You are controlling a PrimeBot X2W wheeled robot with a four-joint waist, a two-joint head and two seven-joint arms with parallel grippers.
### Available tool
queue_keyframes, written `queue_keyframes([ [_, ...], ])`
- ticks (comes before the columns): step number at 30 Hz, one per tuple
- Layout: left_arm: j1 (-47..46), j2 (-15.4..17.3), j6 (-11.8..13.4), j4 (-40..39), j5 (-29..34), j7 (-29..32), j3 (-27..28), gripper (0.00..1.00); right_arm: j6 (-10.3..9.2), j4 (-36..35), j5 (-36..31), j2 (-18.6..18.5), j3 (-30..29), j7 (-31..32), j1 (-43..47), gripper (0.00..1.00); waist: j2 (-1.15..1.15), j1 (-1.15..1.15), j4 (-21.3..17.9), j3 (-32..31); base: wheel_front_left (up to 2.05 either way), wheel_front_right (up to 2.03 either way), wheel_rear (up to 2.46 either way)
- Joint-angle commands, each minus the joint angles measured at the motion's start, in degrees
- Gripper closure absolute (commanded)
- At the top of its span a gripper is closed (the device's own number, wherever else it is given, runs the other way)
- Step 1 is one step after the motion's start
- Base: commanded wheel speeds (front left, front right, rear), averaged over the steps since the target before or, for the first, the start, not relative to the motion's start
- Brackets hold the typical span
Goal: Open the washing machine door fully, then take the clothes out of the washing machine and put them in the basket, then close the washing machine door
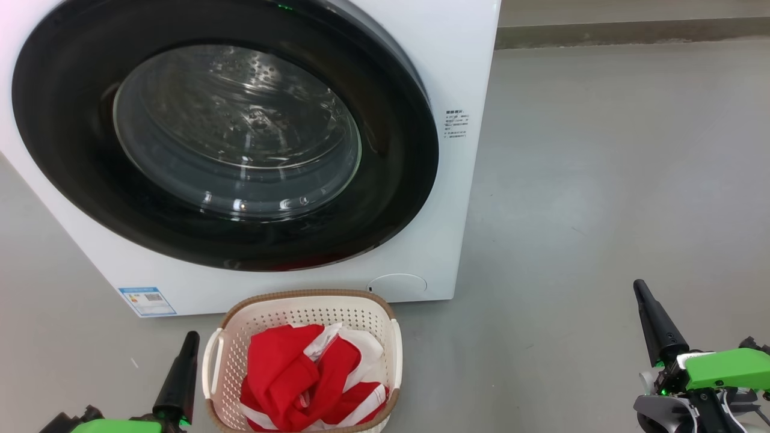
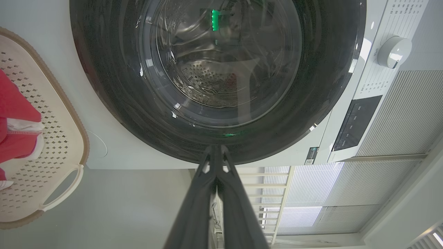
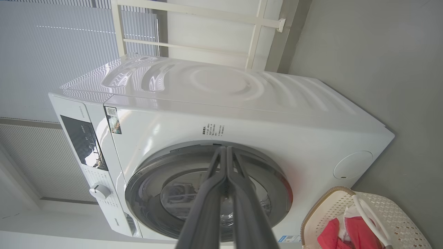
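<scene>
With the clothes (image 1: 283, 373) in the basket (image 1: 304, 296) just before the washing machine (image 1: 463, 72) and the washing machine door (image 1: 397, 180) apparently seated, the left gripper (image 1: 191, 337) and right gripper (image 1: 639, 286), fingers pressed together on nothing, should press its black ring squarely only if unlatched.

The left hand (image 1: 191, 337) and right hand (image 1: 640, 287) sit low, fingers pressed together, apparently empty.

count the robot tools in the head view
2. The left tool sits at the lower left beside the basket; the right tool at the lower right over the grey floor. Both are shut.
</scene>
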Motion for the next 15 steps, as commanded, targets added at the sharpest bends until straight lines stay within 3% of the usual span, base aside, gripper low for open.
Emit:
queue_keyframes([
  [1,-2.28,1.34,-0.36,-1.52,-0.39,0.34,1.49,1.00,0.02,-1.74,0.16,-0.48,0.97,0.37,-2.36,1.00,0.00,0.00,0.00,0.00,0.00,0.00,0.00],
  [15,-2.28,1.34,-0.36,-1.52,-0.40,0.34,1.49,1.00,0.02,-1.74,0.15,-0.48,0.96,0.38,-2.36,1.00,0.00,0.00,0.00,0.00,0.00,0.00,0.00],
])
